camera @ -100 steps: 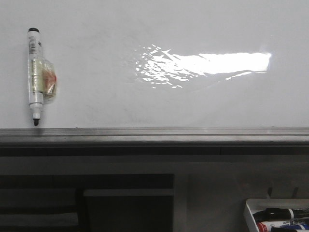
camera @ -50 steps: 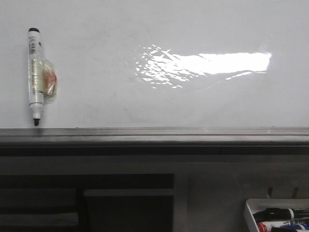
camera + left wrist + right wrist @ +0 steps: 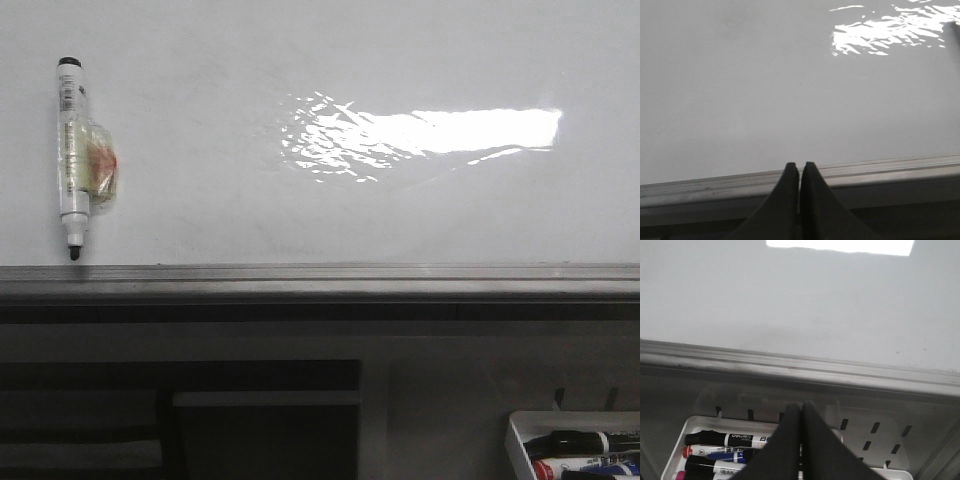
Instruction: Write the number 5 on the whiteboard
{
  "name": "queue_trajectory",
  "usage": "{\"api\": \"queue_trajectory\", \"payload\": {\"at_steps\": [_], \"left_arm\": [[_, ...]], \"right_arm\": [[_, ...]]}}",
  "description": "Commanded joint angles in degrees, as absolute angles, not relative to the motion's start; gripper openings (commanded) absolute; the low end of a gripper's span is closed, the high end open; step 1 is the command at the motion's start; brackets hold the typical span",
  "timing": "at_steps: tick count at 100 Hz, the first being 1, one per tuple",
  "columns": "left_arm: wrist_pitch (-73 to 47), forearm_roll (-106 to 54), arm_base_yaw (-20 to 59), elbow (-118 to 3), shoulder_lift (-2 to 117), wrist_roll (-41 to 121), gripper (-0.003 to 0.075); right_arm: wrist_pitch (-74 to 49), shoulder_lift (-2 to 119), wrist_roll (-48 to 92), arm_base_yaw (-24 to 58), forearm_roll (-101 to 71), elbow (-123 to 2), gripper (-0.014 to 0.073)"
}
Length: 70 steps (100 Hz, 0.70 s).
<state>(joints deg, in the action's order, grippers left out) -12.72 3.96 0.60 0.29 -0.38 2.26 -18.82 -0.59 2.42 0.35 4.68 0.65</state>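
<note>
The whiteboard (image 3: 300, 210) fills the upper front view, glossy white with a glare patch (image 3: 430, 132) and a grey rail (image 3: 320, 280) along its lower edge. No digit 5 shows on it. A white marker with black cap and tip (image 3: 74, 160) hangs upright on the board at far left, with a clear patch taped on it. My left gripper (image 3: 800, 165) is shut and empty before the rail (image 3: 880, 172). My right gripper (image 3: 802, 404) is shut and empty over the marker tray (image 3: 705, 425). Neither gripper shows in the front view.
A small white tray (image 3: 520, 440) with black, red and blue markers sits below the rail at the lower right; several markers (image 3: 725, 440) show in the right wrist view. A dark frame with openings (image 3: 180, 410) lies under the board.
</note>
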Motion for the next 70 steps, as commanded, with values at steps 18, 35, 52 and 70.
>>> {"api": "queue_trajectory", "payload": {"at_steps": [18, 35, 52, 70], "left_arm": [[-5.4, 2.0, 0.7, 1.2, -2.0, 2.0, -0.0020], [-3.5, 1.9, 0.7, 1.2, -2.0, 2.0, -0.0020], [0.5, 1.9, 0.7, 1.2, -2.0, 2.0, -0.0020], [3.5, 0.8, 0.7, 1.1, -1.9, 2.0, -0.0021]], "right_arm": [[-12.4, -1.7, 2.6, 0.1, 6.2, 2.2, -0.0061], [-11.2, -1.7, 2.6, 0.1, 5.9, 2.2, -0.0061], [-8.8, -1.7, 2.6, 0.1, 5.9, 2.2, -0.0061], [-7.3, -1.7, 2.6, 0.1, 4.7, 2.2, -0.0061]]}}
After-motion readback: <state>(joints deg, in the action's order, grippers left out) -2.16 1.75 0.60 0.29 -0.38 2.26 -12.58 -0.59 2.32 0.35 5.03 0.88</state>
